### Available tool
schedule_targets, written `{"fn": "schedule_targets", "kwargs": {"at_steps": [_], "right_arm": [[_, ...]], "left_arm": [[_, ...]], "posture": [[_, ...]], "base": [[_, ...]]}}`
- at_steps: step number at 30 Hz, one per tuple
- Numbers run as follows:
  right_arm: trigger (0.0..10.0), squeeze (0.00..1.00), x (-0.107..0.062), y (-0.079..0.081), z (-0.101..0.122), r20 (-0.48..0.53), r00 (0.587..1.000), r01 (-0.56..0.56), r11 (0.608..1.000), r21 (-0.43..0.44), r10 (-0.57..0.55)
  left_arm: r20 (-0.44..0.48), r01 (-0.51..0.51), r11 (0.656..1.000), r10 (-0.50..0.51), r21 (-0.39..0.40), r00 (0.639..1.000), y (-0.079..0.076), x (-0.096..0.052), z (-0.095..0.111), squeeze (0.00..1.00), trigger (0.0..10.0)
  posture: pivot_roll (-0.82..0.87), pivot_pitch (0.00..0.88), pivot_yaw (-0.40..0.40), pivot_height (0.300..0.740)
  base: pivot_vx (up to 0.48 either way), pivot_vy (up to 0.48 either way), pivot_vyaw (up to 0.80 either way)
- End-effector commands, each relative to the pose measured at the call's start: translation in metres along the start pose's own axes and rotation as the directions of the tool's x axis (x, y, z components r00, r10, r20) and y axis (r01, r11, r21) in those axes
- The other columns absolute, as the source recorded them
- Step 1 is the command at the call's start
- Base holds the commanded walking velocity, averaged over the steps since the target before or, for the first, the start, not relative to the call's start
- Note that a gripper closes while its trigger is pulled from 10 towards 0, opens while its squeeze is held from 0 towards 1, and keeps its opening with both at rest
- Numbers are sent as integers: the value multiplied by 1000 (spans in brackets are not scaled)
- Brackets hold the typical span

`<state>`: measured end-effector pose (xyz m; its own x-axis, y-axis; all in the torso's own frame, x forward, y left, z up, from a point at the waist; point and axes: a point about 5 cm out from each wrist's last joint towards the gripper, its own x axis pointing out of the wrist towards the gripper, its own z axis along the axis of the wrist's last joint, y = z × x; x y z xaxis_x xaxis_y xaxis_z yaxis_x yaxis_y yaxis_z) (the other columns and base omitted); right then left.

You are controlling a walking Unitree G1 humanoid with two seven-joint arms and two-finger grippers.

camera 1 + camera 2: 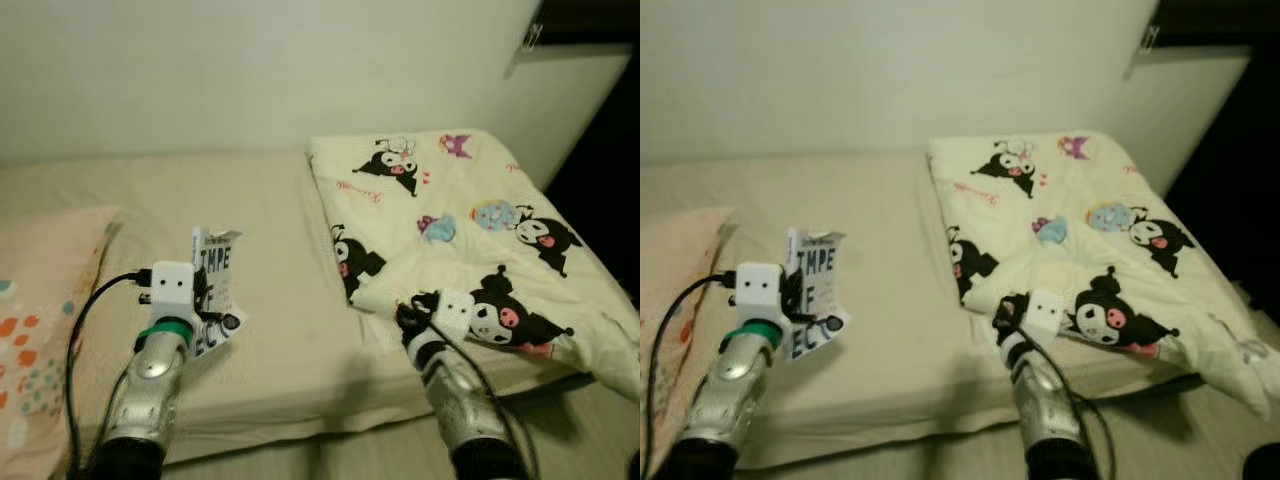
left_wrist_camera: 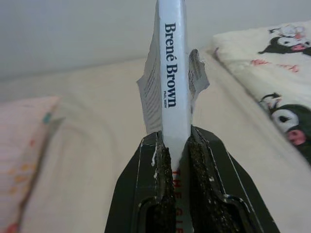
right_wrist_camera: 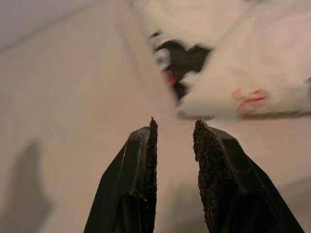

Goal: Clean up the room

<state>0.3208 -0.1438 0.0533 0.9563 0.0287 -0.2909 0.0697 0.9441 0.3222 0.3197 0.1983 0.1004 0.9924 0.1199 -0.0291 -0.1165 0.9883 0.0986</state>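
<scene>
Now the robot stands at the side of a bed (image 1: 270, 330) with a tan sheet. The left gripper (image 1: 205, 300) is at the lower left of the left eye view. It holds a book (image 1: 215, 285) up off the bed. The book is white with big dark letters on the cover, and its pages look bent and a bit torn. In the left wrist view the two black fingers (image 2: 158, 170) press tight on both sides of the book's spine (image 2: 174, 73). The spine stands straight up from between them, and the name Brené Brown is printed along it.

At the far left edge of the picture lies a pink pillow (image 1: 40, 320) with orange and blue spots. It is just beside the left arm.

On the right half of the bed lies a cream blanket (image 1: 460, 220). It has black and white cartoon figures on it, and it is folded back so its edge makes a thick lump near the middle of the bed.

The right gripper (image 1: 405, 318) is at the lower middle of the picture, right at the near edge of that blanket. In the right wrist view its two black fingers (image 3: 148, 160) are a little apart, with a small gap between the rough pads. Nothing is between them. The tan sheet and the folded edge of the blanket lie just past the tips.

A plain pale wall (image 1: 250, 70) runs behind the bed across the top of the picture.
</scene>
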Motion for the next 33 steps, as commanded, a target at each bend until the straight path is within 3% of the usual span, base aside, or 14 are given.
{"fn": "schedule_targets", "kwargs": {"at_steps": [1,10,18,23,33], "right_arm": [[10000,0,0,-5,-3,-19,1000,21,1000,-4,-21],[10000,0,-1,-7,-7,-30,999,36,999,24,-35],[10000,0,-3,-8,-12,-48,998,48,998,38,-46],[10000,0,-5,-11,-16,-62,996,62,997,44,-59],[10000,0,-5,-13,-14,-51,996,70,997,39,-68]], "left_arm": [[30,14,1000,-14,5,999,-1,0,7,0,10000],[4,43,999,-43,2,999,1,-1,6,0,10000],[-39,53,998,-52,21,998,3,0,2,0,10000],[-78,59,998,-57,17,995,2,0,-2,0,10000],[-69,57,998,-55,28,996,2,1,-1,0,10000]], "posture": [[83,0,36,740],[89,0,43,740],[93,0,60,740],[92,0,67,740],[97,0,54,740]], "base": [[0,0,0],[0,0,0],[0,-461,0],[0,0,0],[0,0,0]]}}
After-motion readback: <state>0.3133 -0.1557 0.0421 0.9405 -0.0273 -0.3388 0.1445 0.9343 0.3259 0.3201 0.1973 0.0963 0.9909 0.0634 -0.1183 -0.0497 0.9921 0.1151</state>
